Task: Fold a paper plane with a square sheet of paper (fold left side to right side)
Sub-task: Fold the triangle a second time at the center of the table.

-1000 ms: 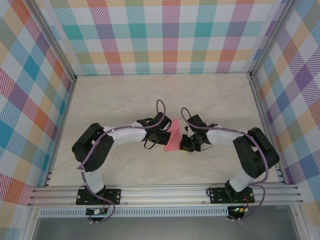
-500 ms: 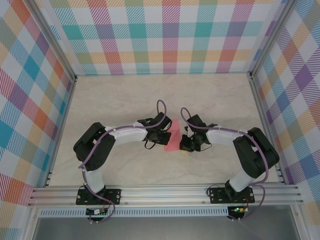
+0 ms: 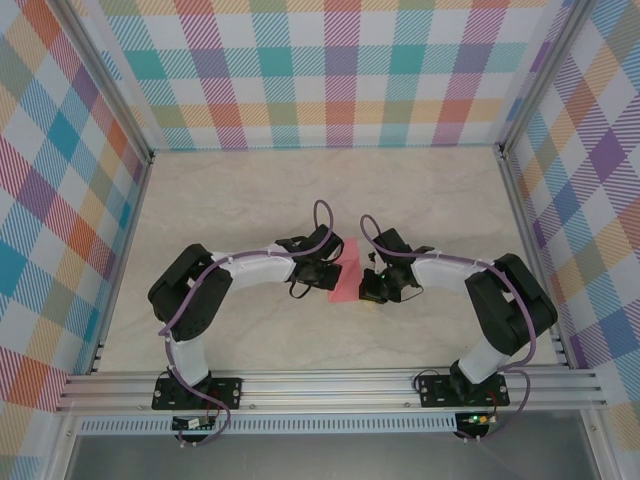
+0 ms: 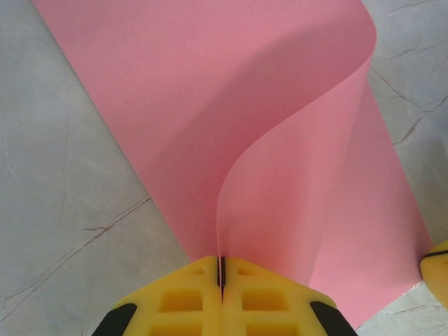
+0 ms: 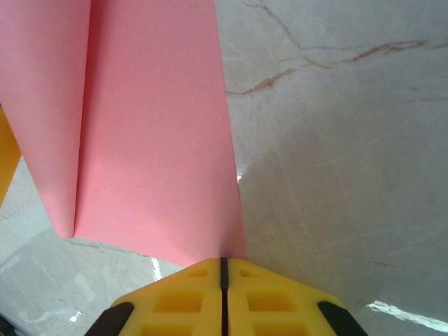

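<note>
The salmon-pink square sheet of paper (image 3: 349,272) lies on the marble table between the two arms, partly curled over itself. In the left wrist view the sheet (image 4: 231,126) rises in a curved flap, and my left gripper (image 4: 222,269) is shut on its edge. In the right wrist view the sheet (image 5: 147,140) stretches away flat with a lifted layer at the left, and my right gripper (image 5: 223,264) is shut on its near corner. From above, the left gripper (image 3: 330,270) sits at the paper's left side and the right gripper (image 3: 366,283) at its right side.
The marble tabletop (image 3: 250,200) spreads all round the paper. Plaid walls (image 3: 330,70) close in the back and both sides. An aluminium rail (image 3: 330,385) with the arm bases runs along the near edge.
</note>
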Controlling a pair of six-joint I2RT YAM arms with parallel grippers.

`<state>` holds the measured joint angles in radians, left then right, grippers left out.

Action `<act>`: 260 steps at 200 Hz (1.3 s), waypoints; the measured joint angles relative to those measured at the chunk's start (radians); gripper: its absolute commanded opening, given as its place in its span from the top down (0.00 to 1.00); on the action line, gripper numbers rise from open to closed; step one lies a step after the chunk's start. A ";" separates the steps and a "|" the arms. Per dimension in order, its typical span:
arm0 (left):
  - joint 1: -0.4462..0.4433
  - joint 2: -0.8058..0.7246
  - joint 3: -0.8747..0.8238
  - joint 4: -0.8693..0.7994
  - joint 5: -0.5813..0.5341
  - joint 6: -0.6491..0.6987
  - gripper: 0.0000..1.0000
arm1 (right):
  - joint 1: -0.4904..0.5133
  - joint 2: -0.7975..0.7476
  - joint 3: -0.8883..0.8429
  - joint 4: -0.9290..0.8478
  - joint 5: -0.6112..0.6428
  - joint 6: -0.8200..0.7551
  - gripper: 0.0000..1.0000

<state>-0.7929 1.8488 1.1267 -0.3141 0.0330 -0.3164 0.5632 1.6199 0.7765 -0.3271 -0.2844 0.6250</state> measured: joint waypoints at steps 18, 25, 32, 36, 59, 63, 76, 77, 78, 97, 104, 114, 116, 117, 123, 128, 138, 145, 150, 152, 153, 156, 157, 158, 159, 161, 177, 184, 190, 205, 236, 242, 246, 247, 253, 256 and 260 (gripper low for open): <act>0.000 0.007 0.000 0.000 0.000 0.000 0.99 | 0.001 0.001 0.003 -0.003 0.000 -0.002 0.92; 0.000 0.010 0.000 0.000 0.001 0.000 0.99 | 0.001 0.001 0.003 -0.003 0.001 -0.003 0.92; 0.000 0.012 0.000 0.000 0.001 0.000 0.99 | 0.001 0.001 0.003 -0.003 0.001 -0.005 0.92; 0.000 0.013 0.000 0.001 0.002 0.000 0.99 | 0.001 0.001 0.003 -0.003 0.001 -0.005 0.92; 0.000 0.019 0.001 0.003 0.003 0.000 0.99 | 0.001 0.001 0.003 -0.003 0.001 -0.005 0.92; 0.000 0.019 0.002 0.003 0.003 0.000 0.99 | 0.001 0.001 0.003 -0.003 0.000 -0.005 0.92; 0.002 0.020 0.002 0.003 0.005 0.000 0.99 | 0.001 0.001 0.003 -0.003 0.000 -0.005 0.92; 0.002 0.020 0.002 0.003 0.005 0.000 0.99 | 0.001 0.001 0.003 -0.003 0.000 -0.005 0.92; 0.002 0.020 0.002 0.003 0.005 0.000 0.98 | 0.001 0.001 0.003 -0.003 0.000 -0.005 0.92; 0.003 0.020 0.002 0.003 0.008 0.000 0.99 | 0.001 0.001 0.003 -0.003 0.000 -0.005 0.91; 0.003 0.020 0.002 0.003 0.008 0.000 0.98 | 0.001 0.001 0.003 -0.003 0.000 -0.005 0.91; 0.003 0.020 0.002 0.003 0.009 0.000 0.99 | 0.001 0.001 0.003 -0.003 -0.001 -0.005 0.91; 0.003 0.020 0.002 0.003 0.009 0.000 0.99 | 0.001 0.001 0.003 -0.003 0.000 -0.005 0.91; 0.004 0.020 0.002 0.003 0.009 0.000 0.99 | 0.001 0.001 0.003 -0.003 0.000 -0.005 0.91; 0.004 0.020 0.002 0.003 0.009 0.000 0.99 | 0.001 0.001 0.003 -0.003 0.000 -0.005 0.91; 0.004 0.020 0.002 0.003 0.010 0.000 0.99 | 0.001 0.001 0.003 -0.003 0.000 -0.005 0.91; 0.004 0.020 0.002 0.003 0.010 0.000 0.99 | 0.001 0.001 0.004 -0.004 0.000 -0.005 0.91; 0.004 0.020 0.002 0.003 0.010 0.000 0.99 | 0.001 0.001 0.004 -0.004 0.000 -0.005 0.91; 0.004 0.020 0.002 0.003 0.010 0.000 0.99 | 0.001 0.001 0.004 -0.004 0.000 -0.005 0.91; 0.004 0.020 0.002 0.003 0.010 0.000 0.99 | 0.001 0.001 0.004 -0.004 0.000 -0.005 0.91; 0.004 0.020 0.002 0.003 0.009 0.000 0.99 | 0.001 0.001 0.004 -0.005 0.000 -0.005 0.91; 0.004 0.020 0.002 0.003 0.009 0.000 0.99 | 0.001 0.001 0.004 -0.005 0.001 -0.005 0.91; 0.004 0.020 0.002 0.003 0.009 0.000 0.99 | 0.001 0.001 0.004 -0.005 0.001 -0.005 0.91; 0.004 0.020 0.002 0.003 0.009 0.000 0.99 | 0.001 0.001 0.005 -0.006 0.001 -0.005 0.91; 0.004 0.020 0.003 0.003 0.009 0.000 0.99 | 0.001 0.001 0.005 -0.006 0.001 -0.005 0.91; 0.004 0.020 0.003 0.003 0.009 0.000 0.99 | 0.001 0.001 0.005 -0.007 0.001 -0.005 0.91; 0.004 0.020 0.003 0.002 0.009 0.003 0.99 | 0.002 0.002 0.006 -0.009 0.005 -0.005 0.91; 0.004 0.020 0.003 0.002 0.009 0.004 0.99 | 0.002 0.002 0.008 -0.011 0.005 -0.005 0.91; 0.004 0.020 0.003 0.002 0.009 0.005 0.99 | 0.002 0.003 0.009 -0.013 0.005 -0.005 0.91; 0.004 0.020 0.003 0.002 0.009 0.009 0.99 | 0.002 0.005 0.011 -0.015 0.005 -0.005 0.91; 0.004 0.020 0.004 0.002 0.008 0.019 0.99 | 0.002 0.008 0.015 -0.019 0.005 -0.005 0.91; 0.004 0.020 0.004 0.002 0.008 0.019 0.99 | 0.002 0.008 0.015 -0.019 0.004 -0.005 0.91; 0.004 0.020 0.004 0.002 0.008 0.019 0.99 | 0.002 0.008 0.015 -0.019 0.004 -0.005 0.91; 0.004 0.020 0.004 0.002 0.008 0.019 0.99 | 0.002 0.008 0.015 -0.019 0.005 -0.005 0.91; 0.004 0.020 0.004 0.002 0.008 0.019 0.99 | 0.002 0.008 0.015 -0.019 0.005 -0.005 0.91; 0.004 0.020 0.004 0.002 0.008 0.019 0.99 | 0.002 0.008 0.015 -0.019 0.005 -0.005 0.91; 0.004 0.020 0.004 0.002 0.008 0.019 0.99 | 0.002 0.008 0.015 -0.019 0.005 -0.005 0.91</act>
<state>-0.7891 1.8690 1.1305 -0.3122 0.0410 -0.2974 0.5652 1.6279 0.7914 -0.3466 -0.2798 0.6201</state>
